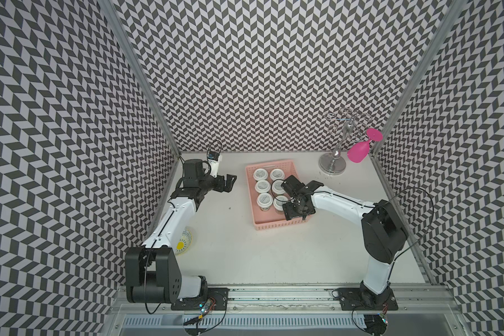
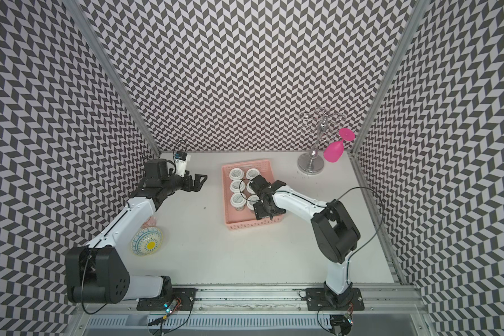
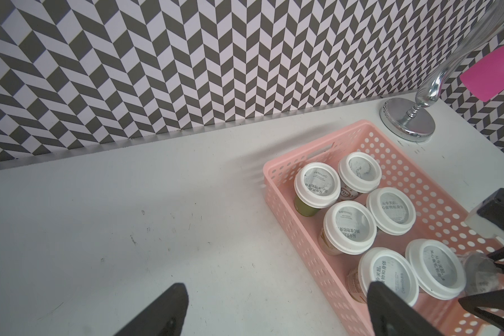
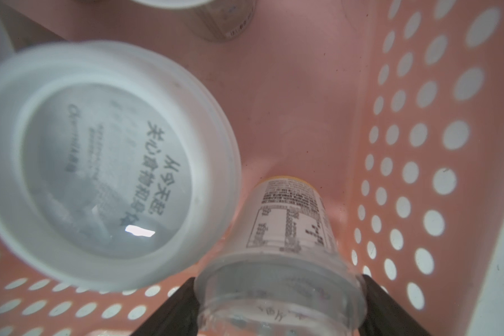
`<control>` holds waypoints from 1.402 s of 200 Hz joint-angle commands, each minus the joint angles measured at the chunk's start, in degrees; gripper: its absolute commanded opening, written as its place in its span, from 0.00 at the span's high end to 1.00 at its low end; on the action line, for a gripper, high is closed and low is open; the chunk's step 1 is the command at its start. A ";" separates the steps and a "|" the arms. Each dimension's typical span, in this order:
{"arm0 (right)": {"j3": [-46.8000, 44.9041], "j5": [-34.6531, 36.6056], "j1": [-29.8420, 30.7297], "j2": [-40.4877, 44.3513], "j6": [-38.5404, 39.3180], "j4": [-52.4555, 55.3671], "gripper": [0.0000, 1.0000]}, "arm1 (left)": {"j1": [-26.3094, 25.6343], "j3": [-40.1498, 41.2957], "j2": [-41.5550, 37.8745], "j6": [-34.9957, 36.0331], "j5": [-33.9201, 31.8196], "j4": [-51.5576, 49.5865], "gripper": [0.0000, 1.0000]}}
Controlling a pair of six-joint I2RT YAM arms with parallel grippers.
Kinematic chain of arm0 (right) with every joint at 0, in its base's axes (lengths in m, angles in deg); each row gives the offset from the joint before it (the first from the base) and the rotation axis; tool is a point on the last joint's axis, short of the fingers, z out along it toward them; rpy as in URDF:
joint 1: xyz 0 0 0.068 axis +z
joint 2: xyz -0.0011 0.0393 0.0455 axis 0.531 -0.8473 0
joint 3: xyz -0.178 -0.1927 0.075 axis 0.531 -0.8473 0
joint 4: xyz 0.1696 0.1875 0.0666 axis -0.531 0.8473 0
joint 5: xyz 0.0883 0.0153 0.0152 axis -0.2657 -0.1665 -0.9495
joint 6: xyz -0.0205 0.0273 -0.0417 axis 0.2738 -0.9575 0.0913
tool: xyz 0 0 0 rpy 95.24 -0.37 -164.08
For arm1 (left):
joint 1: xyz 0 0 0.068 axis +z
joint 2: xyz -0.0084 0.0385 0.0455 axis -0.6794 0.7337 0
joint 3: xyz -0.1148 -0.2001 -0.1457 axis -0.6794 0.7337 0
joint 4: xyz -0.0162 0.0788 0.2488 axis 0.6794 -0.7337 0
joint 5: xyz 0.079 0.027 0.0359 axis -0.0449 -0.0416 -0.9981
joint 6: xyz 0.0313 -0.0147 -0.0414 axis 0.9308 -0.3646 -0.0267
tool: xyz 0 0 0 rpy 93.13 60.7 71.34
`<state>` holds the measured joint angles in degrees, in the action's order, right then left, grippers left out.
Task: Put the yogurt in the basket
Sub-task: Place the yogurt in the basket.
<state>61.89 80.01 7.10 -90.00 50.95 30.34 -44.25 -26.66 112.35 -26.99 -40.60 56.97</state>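
In both top views your shallow salmon-pink perforated plastic basket (image 1: 252, 203) (image 2: 227, 203) sits just right of centre on the white table (image 1: 245, 256) (image 2: 216, 256). Six small round white-lidded yogurt tubs (image 1: 263, 186) (image 2: 237, 186) stand in two columns in its upper left part. The right gripper (image 1: 296, 211) (image 2: 264, 211) hangs over the basket's lower right, and its own body hides what it carries. The left gripper (image 1: 231, 183) (image 2: 200, 183) sits left of the basket, well apart from it, with its jaws spread wide and empty.

In the left wrist view, you see the left gripper's black fingers (image 3: 163, 311) far apart at the bottom edge. The six tubs stand in the basket at right. At the right edge a clear-lidded seventh tub (image 3: 477, 267) sits between the right gripper's fingers (image 3: 495, 302).

In the right wrist view, the seventh tub (image 4: 291, 221) stands upright at bottom centre inside the basket, beside a neighbour's lid at left. Both black fingers (image 4: 169, 308) press its lid rim, so this gripper clamps it.
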 commanded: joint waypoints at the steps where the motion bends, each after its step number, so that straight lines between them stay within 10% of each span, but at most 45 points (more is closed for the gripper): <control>1: 2.31 -1.35 -0.41 1.29 1.22 2.60 0.16 | 0.47 0.08 0.02 0.10 0.90 1.37 0.00; 186: 8.14 0.01 -1.47 4.48 1.00 5.20 0.19 | 0.44 0.39 -0.26 0.33 0.86 1.48 0.00; 280: 6.15 14.85 -1.74 14.92 1.90 -1.29 0.10 | 0.49 1.68 -1.03 -0.64 -3.96 3.49 0.00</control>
<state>69.93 88.65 5.62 -79.31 52.11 34.36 -44.25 -26.42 112.35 -27.08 -41.89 57.76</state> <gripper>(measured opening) 0.886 0.998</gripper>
